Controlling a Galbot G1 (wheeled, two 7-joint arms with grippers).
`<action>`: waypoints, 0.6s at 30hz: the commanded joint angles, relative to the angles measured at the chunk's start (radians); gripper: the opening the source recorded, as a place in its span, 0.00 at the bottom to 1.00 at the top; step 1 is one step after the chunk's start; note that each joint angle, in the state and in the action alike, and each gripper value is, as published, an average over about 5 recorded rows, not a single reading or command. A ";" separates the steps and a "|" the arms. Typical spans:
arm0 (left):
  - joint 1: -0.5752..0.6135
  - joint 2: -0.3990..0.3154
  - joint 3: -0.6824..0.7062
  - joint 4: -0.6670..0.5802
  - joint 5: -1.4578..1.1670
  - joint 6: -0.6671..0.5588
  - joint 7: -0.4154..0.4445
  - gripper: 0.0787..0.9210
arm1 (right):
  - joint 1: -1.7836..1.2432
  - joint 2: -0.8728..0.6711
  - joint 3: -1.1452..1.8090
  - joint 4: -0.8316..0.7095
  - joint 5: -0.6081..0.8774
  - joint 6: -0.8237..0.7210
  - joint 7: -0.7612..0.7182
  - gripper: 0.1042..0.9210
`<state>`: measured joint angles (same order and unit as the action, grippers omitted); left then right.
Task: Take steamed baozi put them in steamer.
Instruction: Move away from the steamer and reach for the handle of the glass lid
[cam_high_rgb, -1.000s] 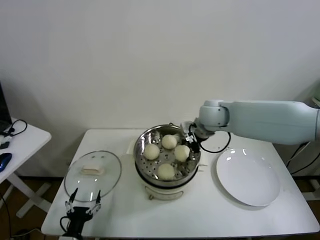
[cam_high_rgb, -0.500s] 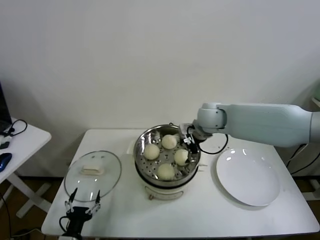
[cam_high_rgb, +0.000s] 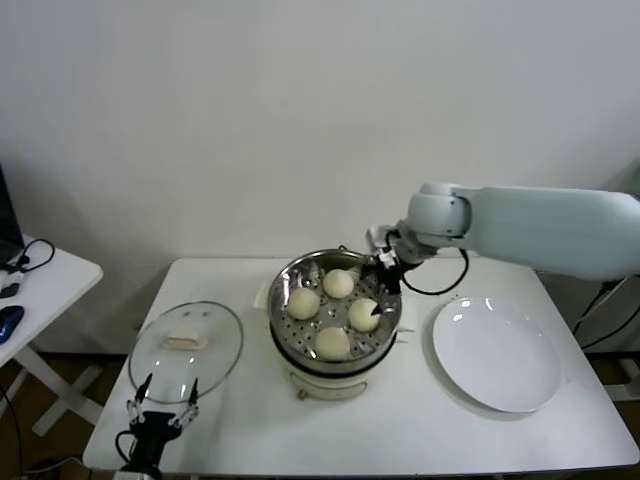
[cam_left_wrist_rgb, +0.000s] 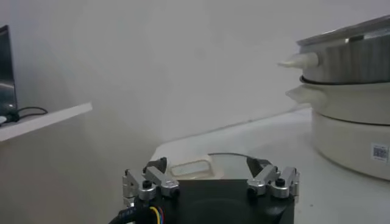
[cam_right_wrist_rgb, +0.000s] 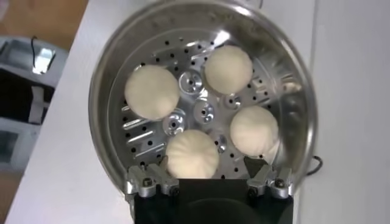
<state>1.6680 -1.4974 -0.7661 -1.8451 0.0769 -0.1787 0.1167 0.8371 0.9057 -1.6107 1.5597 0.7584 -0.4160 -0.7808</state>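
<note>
The steamer stands mid-table, a shiny steel pot on a white base. Four cream-white baozi lie on its perforated tray: left, back, right and front. My right gripper hovers open and empty over the steamer's right rim. In the right wrist view the gripper is just above the nearest baozi, jaws wide apart and not touching it. My left gripper is parked open at the table's front left edge.
A flat white plate lies right of the steamer. A round glass lid with a white handle lies to its left, just beyond the left gripper. A white side table stands far left.
My right gripper has risen and drawn back a little from the right baozi, which now lies free on the tray. The left arm has not moved.
</note>
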 joint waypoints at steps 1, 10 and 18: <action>-0.007 0.005 0.000 -0.001 -0.002 0.005 0.001 0.88 | -0.030 -0.219 0.161 0.061 0.114 -0.054 0.160 0.88; -0.034 0.014 0.007 0.022 0.004 0.009 0.001 0.88 | -0.720 -0.403 0.869 0.130 -0.022 0.029 0.570 0.88; -0.054 0.026 0.009 0.042 0.015 0.008 -0.003 0.88 | -1.239 -0.462 1.339 0.255 -0.155 0.127 0.707 0.88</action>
<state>1.6279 -1.4755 -0.7595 -1.8171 0.0807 -0.1678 0.1168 0.2652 0.5772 -0.9272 1.6950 0.7238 -0.3796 -0.3433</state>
